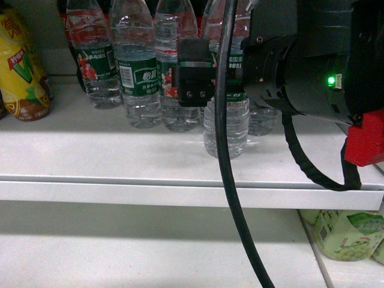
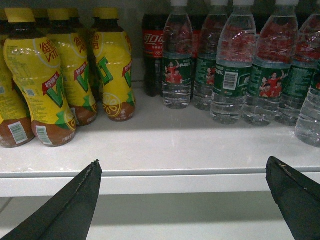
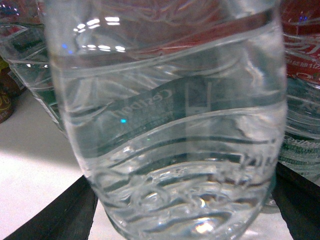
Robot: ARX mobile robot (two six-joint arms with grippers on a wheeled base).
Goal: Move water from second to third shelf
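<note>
My right end effector (image 3: 185, 210) has its two dark fingers standing either side of the water (image 1: 226, 129), the clear ribbed bottle set forward of its row near the front of the white shelf (image 1: 120, 168). In the right wrist view the bottle fills the frame, with one finger (image 3: 60, 215) at its lower left and the other at its lower right. Both are still spread wide, so I judge that I am not gripping the water yet. In the head view its base appears to rest on the shelf.

My left end effector (image 2: 182, 200) hangs spread wide below the shelf edge, with nothing between its fingers, facing the yellow drink bottles (image 2: 50, 75) and the row of water bottles (image 2: 240, 75).

As I judge it, the bottle is full, so it will be fairly heavy for its size, and its weight will shift a little if I tip it. The thin plastic will yield under hard pressure, and its smooth wall could slip. The ribs give the fingers something to bite on. I would hold at the mid-body around the green label (image 1: 234, 75), squeeze moderately, and keep the bottle upright while clearing its neighbours just behind.
</note>
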